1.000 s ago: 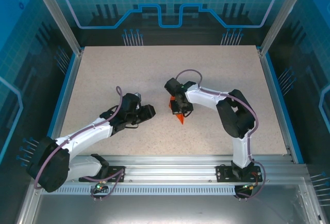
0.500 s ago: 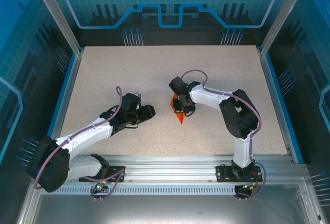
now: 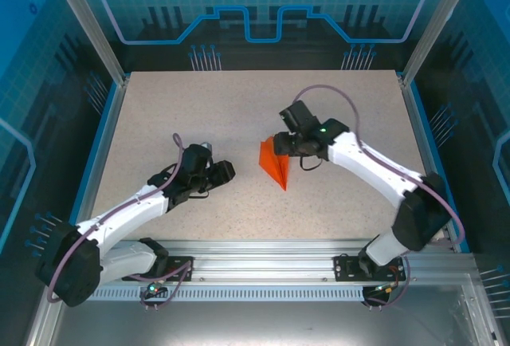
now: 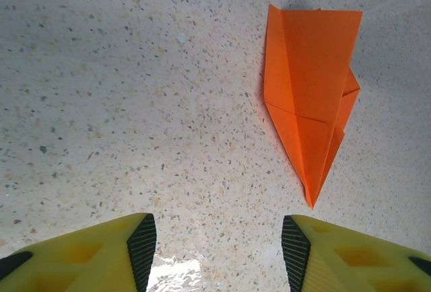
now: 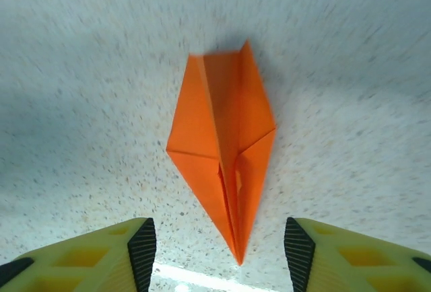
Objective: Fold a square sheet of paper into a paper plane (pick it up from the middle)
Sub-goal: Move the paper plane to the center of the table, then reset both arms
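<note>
The square sheet of paper lies folded as a bright orange paper plane (image 3: 275, 165), a narrow dart flat on the speckled table, its tip towards the near edge. My right gripper (image 3: 281, 143) hovers just right of its blunt end, open. In the right wrist view the paper plane (image 5: 225, 151) has its tip between my yellow fingers (image 5: 114, 255), touching neither, and the right gripper (image 5: 219, 251) holds nothing. My left gripper (image 3: 226, 171) is open a short way left of the plane, and in its wrist view the left gripper (image 4: 219, 251) is empty, with the paper plane (image 4: 310, 97) ahead to the right.
The table (image 3: 199, 107) is framed by blue rails at the left (image 3: 97, 143) and right (image 3: 426, 147) edges and by dark walls with blue patterns behind. A metal rail (image 3: 263, 254) carrying both arm bases runs along the near edge.
My right gripper has opened and let go of the paper plane, then drawn back up. The plane now lies flat on the table. The left arm has barely shifted.
</note>
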